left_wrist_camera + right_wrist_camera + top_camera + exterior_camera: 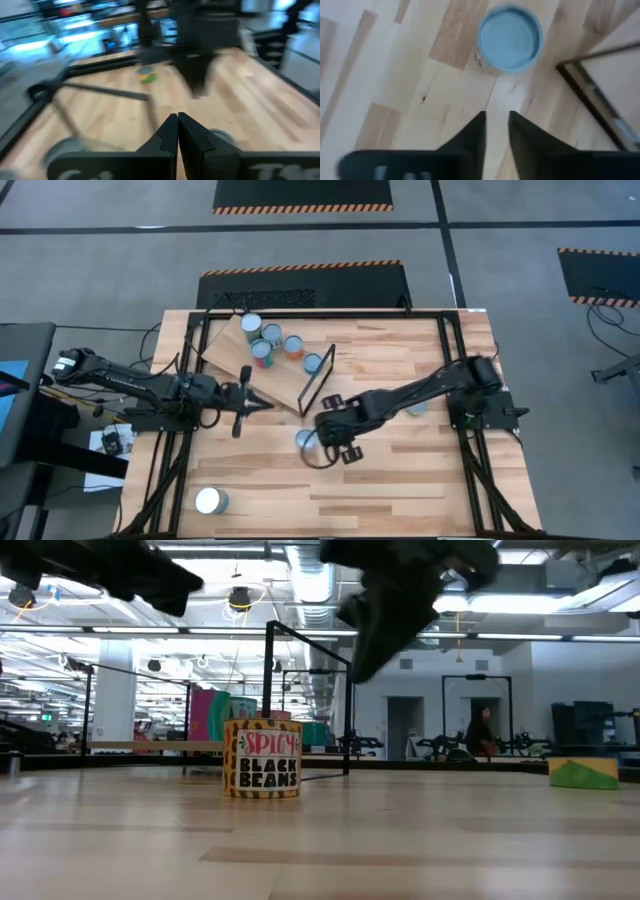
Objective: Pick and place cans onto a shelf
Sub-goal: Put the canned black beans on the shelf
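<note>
Several cans (272, 340) with pale round tops stand on the tilted light-wood shelf (225, 350), whose black frame (318, 380) is at its right end. One can with a pale-blue top (510, 37) and a "Spicy Black Beans" label (262, 758) stands upright on the table (305, 440). My right gripper (320, 432) hovers beside and above it, fingers (497, 125) a little apart, touching nothing. My left gripper (264, 402) is shut and empty just in front of the shelf; its closed fingers also show in the left wrist view (177, 130).
Another can (210, 501) stands near the table's near left corner. A green-sided can (415, 409) sits partly under my right arm and shows far right in the low view (585, 772). Black frame rails (455, 380) run along the table's sides.
</note>
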{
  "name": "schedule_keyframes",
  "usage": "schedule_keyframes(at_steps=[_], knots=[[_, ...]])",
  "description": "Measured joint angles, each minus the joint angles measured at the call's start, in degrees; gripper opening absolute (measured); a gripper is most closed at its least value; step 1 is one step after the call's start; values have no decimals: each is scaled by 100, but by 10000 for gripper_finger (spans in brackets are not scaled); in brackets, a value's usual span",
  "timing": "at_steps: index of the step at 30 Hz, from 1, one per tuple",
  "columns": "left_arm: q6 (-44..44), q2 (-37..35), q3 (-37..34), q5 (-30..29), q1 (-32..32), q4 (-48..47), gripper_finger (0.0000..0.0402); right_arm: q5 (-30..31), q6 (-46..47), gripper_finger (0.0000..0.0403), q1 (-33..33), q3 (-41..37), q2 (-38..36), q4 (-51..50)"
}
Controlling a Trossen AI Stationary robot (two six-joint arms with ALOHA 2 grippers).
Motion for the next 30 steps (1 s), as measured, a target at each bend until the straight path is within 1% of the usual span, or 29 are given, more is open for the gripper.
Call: schedule_keyframes(at_steps=[4,5,7,10,13,17,22,26,30], knots=[[302,161,1,454,-483,-18,2,-1,348,20,-37,-1742,-938,1704],[311,238,0,541,-608,15,2,9,439,12,-38,-2161,-1185,2180],[287,510,2,617,-831,219,2,40,624,13,-36,-2932,-1674,3071],[117,1060,1,572,-1030,672,2,137,883,29,11,-3856,-2309,4220],[-158,1737,3,414,-1100,1037,6,331,1017,33,95,-4493,-2794,4900],[-235,2578,222,62,-1104,1077,28,368,1153,19,204,-4897,-3210,5215],[-167,3411,747,-33,-1104,1089,70,617,1172,5,356,-5006,-3300,5283],[53,3917,1157,-36,-1102,701,97,633,1183,17,410,-5006,-3300,5285],[151,4349,1538,-78,-1061,206,109,640,1189,29,410,-5006,-3300,5303]])
